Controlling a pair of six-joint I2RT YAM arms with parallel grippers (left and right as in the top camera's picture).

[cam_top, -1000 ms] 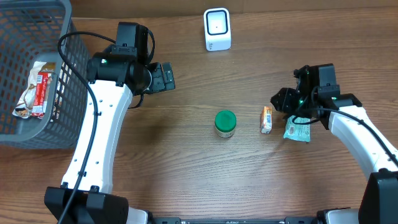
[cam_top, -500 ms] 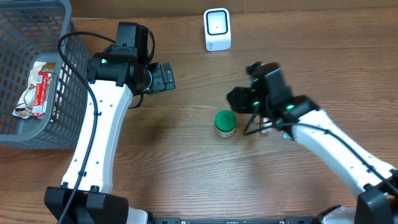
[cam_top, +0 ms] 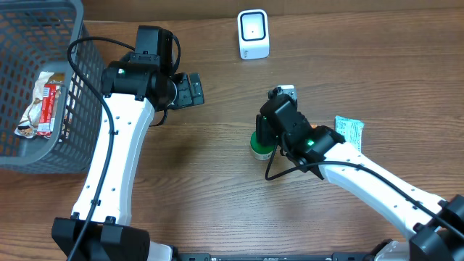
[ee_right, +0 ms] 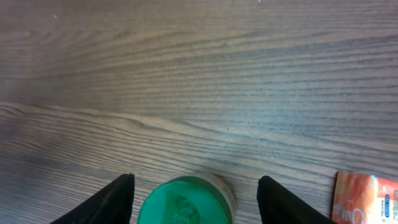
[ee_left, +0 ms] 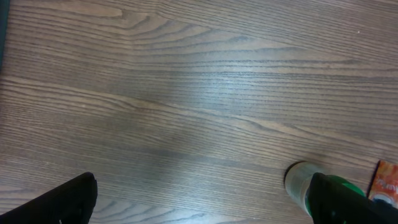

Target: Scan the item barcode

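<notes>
the green-lidded jar (ee_right: 183, 204) was seen standing upright on the wooden bench (cam_top: 217, 188), near its middle and well apart from the white scanner (cam_top: 253, 34) at the far edge. the right fingers (ee_right: 115, 202) were held spread apart, one on each side of the lid, with a sliver of wood showing in the gaps (no contact with the jar could be made out). an orange packet (ee_right: 367, 198) lay flat just beside the jar, and a teal packet (cam_top: 349, 130) lay further out to the right. the left fingers (ee_left: 68, 199) were opened wide over bare wood with nothing between them, near the grey basket (cam_top: 43, 29), in which a snack wrapper (cam_top: 43, 101) was lying.
</notes>
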